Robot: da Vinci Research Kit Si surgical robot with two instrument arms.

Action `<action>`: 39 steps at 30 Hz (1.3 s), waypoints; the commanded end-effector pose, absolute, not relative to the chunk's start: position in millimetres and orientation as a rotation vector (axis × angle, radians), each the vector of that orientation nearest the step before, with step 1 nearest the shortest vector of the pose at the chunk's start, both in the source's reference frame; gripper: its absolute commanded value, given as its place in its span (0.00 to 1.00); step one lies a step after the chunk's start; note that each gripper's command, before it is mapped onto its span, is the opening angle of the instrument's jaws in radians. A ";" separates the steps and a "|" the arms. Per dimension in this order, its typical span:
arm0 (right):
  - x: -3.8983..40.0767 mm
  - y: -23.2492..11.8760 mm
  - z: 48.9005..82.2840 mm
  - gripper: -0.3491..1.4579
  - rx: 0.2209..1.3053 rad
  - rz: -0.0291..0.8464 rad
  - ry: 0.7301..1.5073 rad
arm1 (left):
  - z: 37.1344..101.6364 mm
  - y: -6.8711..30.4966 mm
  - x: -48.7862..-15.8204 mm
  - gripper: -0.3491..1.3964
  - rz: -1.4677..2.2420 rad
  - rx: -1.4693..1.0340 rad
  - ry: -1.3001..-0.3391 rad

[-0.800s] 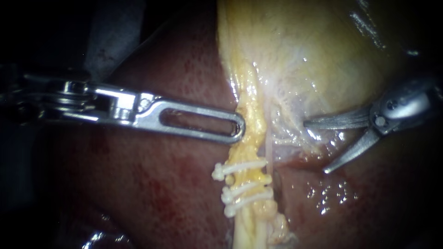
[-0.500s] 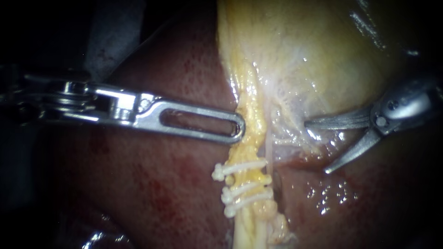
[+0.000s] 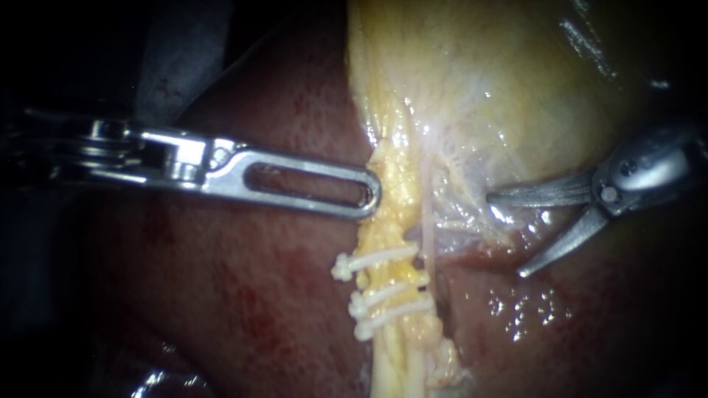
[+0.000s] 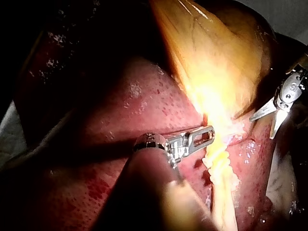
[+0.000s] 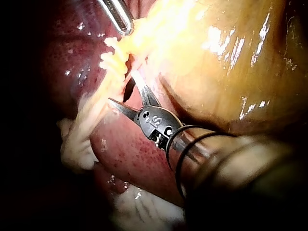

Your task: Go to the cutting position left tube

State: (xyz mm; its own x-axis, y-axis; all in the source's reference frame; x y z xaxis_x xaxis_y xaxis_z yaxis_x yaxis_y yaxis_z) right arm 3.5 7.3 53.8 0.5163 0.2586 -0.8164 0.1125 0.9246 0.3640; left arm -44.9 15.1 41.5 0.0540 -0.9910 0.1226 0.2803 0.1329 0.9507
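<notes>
Left instrument (image 3: 369, 197) has pulled back leftward — the clipped left tube (image 3: 387, 225) following.

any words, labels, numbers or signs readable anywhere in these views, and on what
No text reads clearly in any view.
Right instrument, dark rounded joint behind its open blades: small pale marks, too small and blurred to read.
Silver slotted left instrument, white clips, dark red liver, yellow gallbladder: no writing visible.
</notes>
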 end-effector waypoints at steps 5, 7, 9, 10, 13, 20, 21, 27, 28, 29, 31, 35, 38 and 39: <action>3.5 7.3 53.9 0.90 0.399 0.091 1.032 | 41.1 15.7 -43.4 0.00 -1.220 0.920 -1.034; 3.5 7.3 53.9 0.90 0.399 0.091 1.032 | 40.9 15.8 -43.1 0.00 -1.222 0.921 -1.037; 3.5 7.3 53.9 0.90 0.399 0.091 1.032 | 40.6 16.0 -42.7 0.00 -1.225 0.922 -1.040; 3.5 7.3 53.9 0.90 0.399 0.091 1.032 | 40.5 16.1 -42.6 0.00 -1.227 0.921 -1.040; 3.5 7.3 53.9 0.90 0.399 0.091 1.032 | 40.0 16.3 -42.1 0.00 -1.232 0.921 -1.044; 3.8 7.3 53.9 0.90 0.422 0.135 1.022 | 39.3 16.3 -41.8 0.00 -1.237 0.922 -1.047; 3.9 7.3 53.9 0.90 0.424 0.141 1.021 | 39.2 16.2 -41.9 0.00 -1.238 0.922 -1.050; 4.6 7.3 53.8 0.88 0.477 0.212 1.003 | 38.8 15.8 -42.1 0.00 -1.241 0.920 -1.050; 4.8 7.3 53.8 0.87 0.485 0.221 0.998 | 38.8 15.8 -42.2 0.00 -1.242 0.920 -1.050; 4.9 7.2 53.7 0.84 0.505 0.242 0.981 | 38.7 15.7 -42.2 0.00 -1.242 0.920 -1.050; 5.2 7.1 53.6 0.77 0.537 0.269 0.939 | 38.7 15.6 -42.2 0.00 -1.242 0.919 -1.050; 5.8 7.0 53.6 0.75 0.573 0.327 0.899 | 38.5 15.5 -42.3 0.00 -1.243 0.919 -1.050; 6.2 7.0 53.6 0.67 0.612 0.347 0.884 | 38.4 15.3 -42.3 0.00 -1.244 0.918 -1.050; 6.4 7.0 53.6 0.67 0.619 0.355 0.878 | 38.3 15.3 -42.3 0.00 -1.244 0.918 -1.050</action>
